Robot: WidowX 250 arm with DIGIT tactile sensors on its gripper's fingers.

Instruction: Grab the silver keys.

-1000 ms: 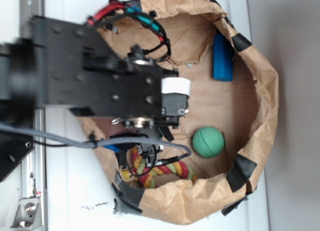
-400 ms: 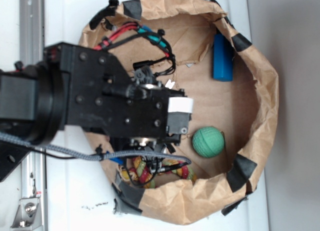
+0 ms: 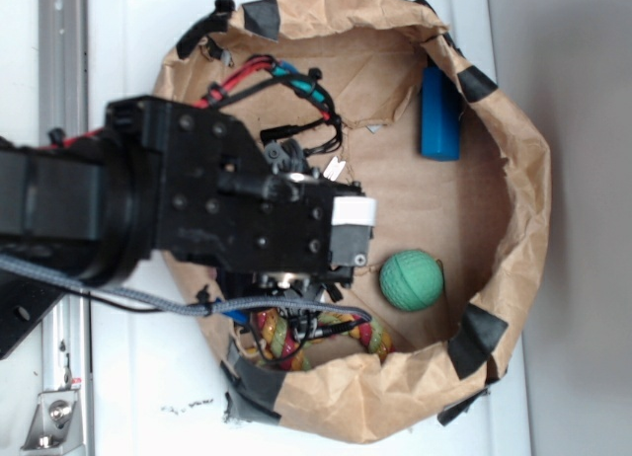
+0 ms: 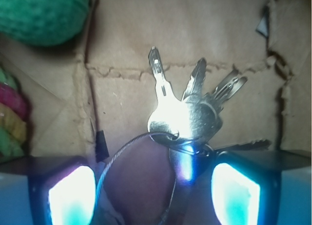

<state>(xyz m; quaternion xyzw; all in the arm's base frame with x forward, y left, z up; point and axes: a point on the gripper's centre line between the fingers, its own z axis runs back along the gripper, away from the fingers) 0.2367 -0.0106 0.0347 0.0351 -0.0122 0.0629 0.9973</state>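
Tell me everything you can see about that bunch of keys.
The silver keys are shiny metal, glaring white in the wrist view. Several blades fan upward from overlapping heads, and one slim key points right. A thin wire ring loops down-left from the heads. They lie flat on creased brown cardboard, between the gripper's two glowing fingertips, which do not touch them. The exterior view partly hides them under the arm.

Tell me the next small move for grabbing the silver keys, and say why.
Probably ease straight down a little, then close. In the wrist view the gripper is open, its glowing fingertips on either side of the silver keys, whose ring end lies between them on the cardboard floor. Whether the fingers already reach key level is unclear.
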